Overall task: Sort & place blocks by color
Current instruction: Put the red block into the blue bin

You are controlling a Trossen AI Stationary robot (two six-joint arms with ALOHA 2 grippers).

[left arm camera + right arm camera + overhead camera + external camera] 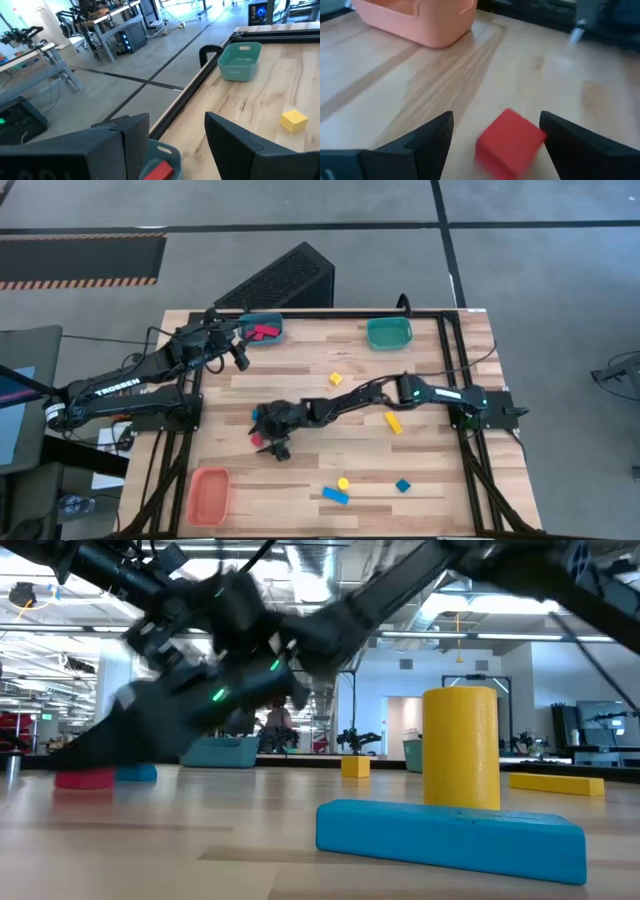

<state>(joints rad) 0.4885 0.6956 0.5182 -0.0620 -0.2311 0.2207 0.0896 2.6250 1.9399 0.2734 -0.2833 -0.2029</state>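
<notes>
A small red block (509,142) lies on the table between the fingers of my open right gripper (496,117), which reaches low across to the table's left half (272,442). The block sits nearer one finger (570,142); the picture is blurred, so I cannot tell whether they touch. A little blue block (135,773) lies just beside the red one (85,778). My left gripper (177,120) hangs open and empty above the blue bin (262,328) at the far left, which has red blocks (264,333) in it.
Loose yellow blocks (336,379) (394,423) lie mid-table. A yellow cylinder (343,483), a blue bar (335,496) and a blue cube (403,486) sit near the front edge. A teal bin (389,332) stands at the far right, an orange bin (209,493) at the near left.
</notes>
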